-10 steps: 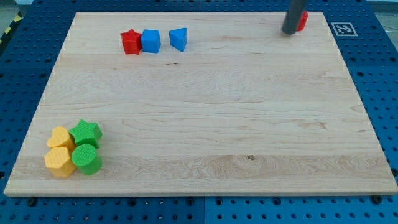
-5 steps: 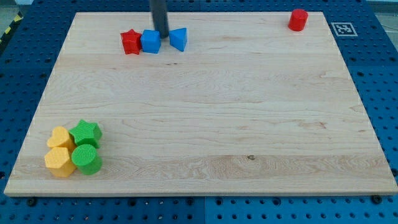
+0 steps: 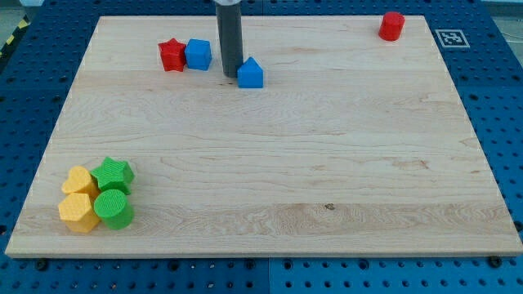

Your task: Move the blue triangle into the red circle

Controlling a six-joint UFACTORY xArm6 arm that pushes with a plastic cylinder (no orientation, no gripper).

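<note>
Gripper: none, my tip (image 3: 230,76) | touching blue triangle's (image 3: 251,73) left side

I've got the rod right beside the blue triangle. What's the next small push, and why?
Probably push toward the view's right. My tip sits just at the view's left of the blue triangle, apparently touching it, and the red circle lies far to the view's right and slightly toward the top, with bare board between.

Wooden board (image 3: 270,163) on blue, apparently perforated table (image 3: 33,73).
</note>
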